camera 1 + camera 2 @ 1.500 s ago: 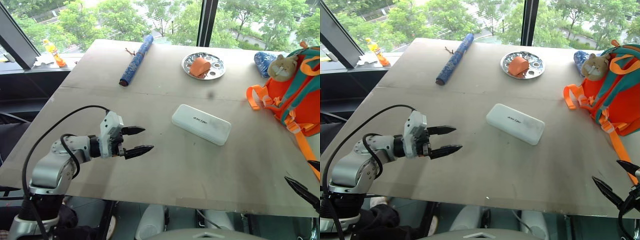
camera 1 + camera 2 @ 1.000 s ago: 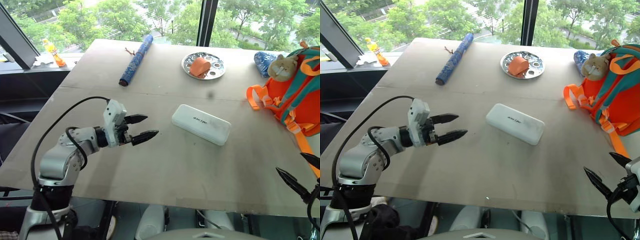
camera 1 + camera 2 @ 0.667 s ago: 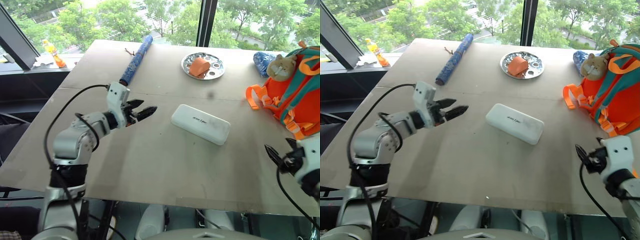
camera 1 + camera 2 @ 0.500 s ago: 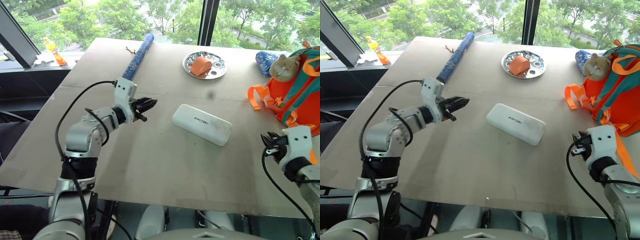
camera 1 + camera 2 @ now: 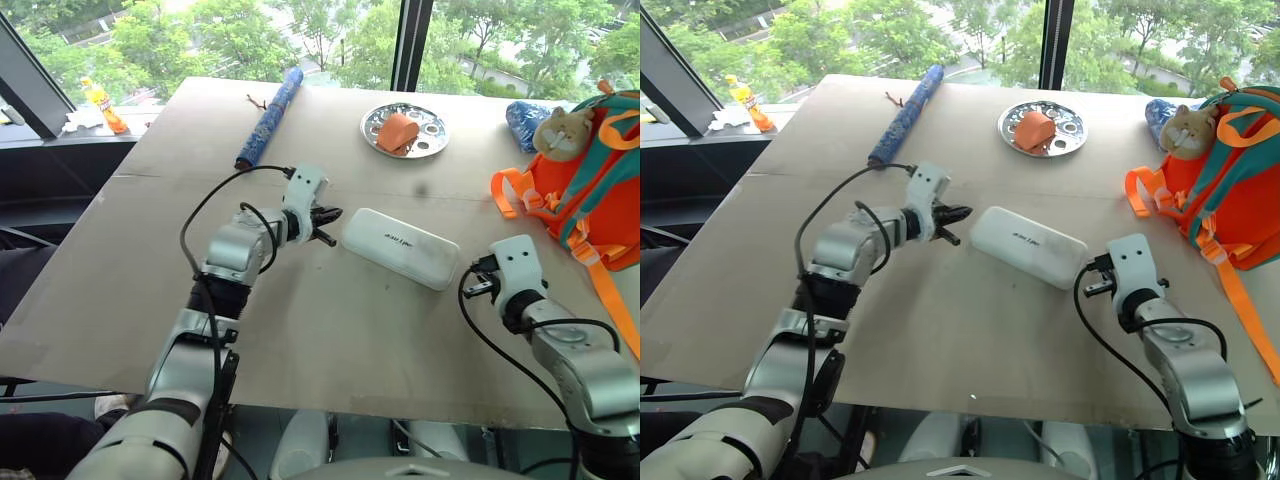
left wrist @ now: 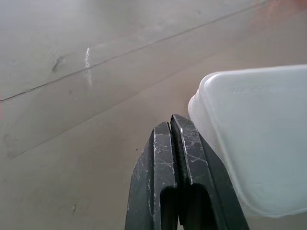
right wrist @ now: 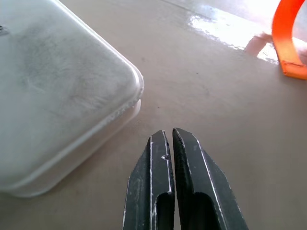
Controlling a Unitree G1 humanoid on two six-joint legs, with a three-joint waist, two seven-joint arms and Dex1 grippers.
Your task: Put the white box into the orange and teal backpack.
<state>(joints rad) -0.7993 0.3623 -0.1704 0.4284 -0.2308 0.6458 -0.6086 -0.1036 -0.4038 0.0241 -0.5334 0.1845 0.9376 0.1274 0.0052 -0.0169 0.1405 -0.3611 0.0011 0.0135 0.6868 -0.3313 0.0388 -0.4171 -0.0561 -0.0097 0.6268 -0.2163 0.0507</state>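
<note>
box [image 5: 401, 247] between both closed hands

Both arms were built of rounded silver-grey metal links joined by black bands at the joints. A white, boxy wrist housing capped each arm, ahead of which sat the left gripper [image 5: 328, 214] and the right gripper [image 5: 477, 279]. Each gripper carried two black, tapered fingers [image 6: 184, 158] with scuffed, scratched faces and a hollow slot near the base. Thin black cables looped loosely outside each forearm, running from the wrist housing back along the arm.
</note>
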